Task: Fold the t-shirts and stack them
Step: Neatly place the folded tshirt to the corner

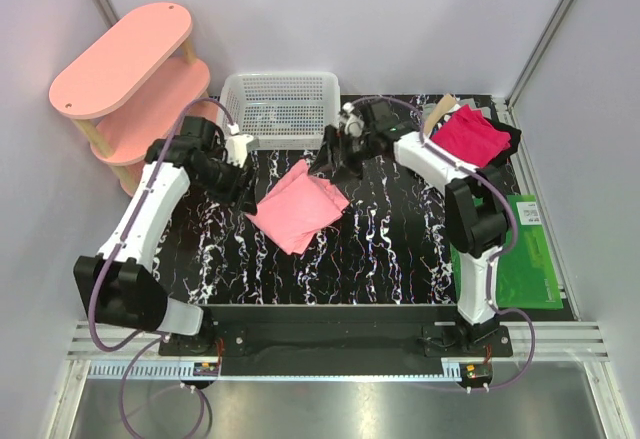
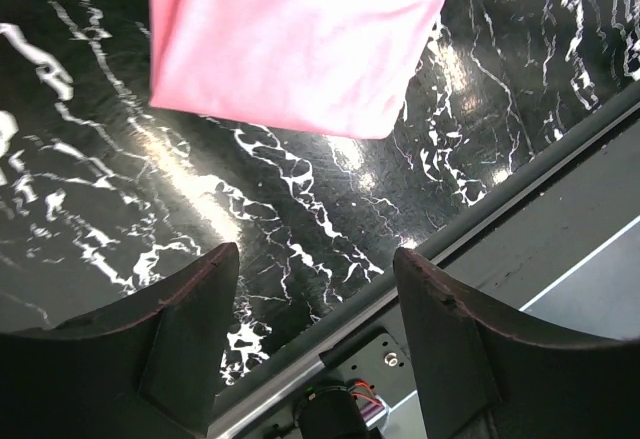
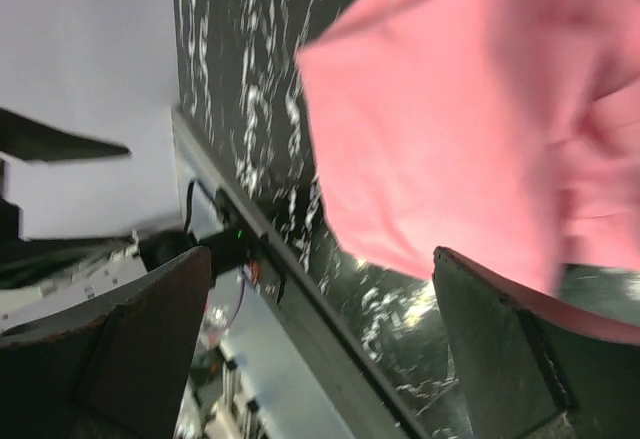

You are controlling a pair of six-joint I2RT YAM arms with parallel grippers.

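Observation:
The salmon-pink t-shirt (image 1: 297, 206) lies folded in the middle of the black marbled table (image 1: 390, 249). It shows in the left wrist view (image 2: 290, 44) and the right wrist view (image 3: 470, 119). The magenta-red t-shirt (image 1: 470, 135) lies bunched at the back right, on a black cloth. My left gripper (image 1: 243, 194) is open and empty, just left of the pink shirt, above the table (image 2: 316, 259). My right gripper (image 1: 328, 164) is open and empty, above the pink shirt's far corner (image 3: 320, 264).
A white mesh basket (image 1: 281, 109) stands at the back centre. A pale-pink oval shelf unit (image 1: 130, 69) stands at the back left. A glossy green mat (image 1: 525, 254) lies at the right edge. The table's front rail (image 2: 480, 229) is near.

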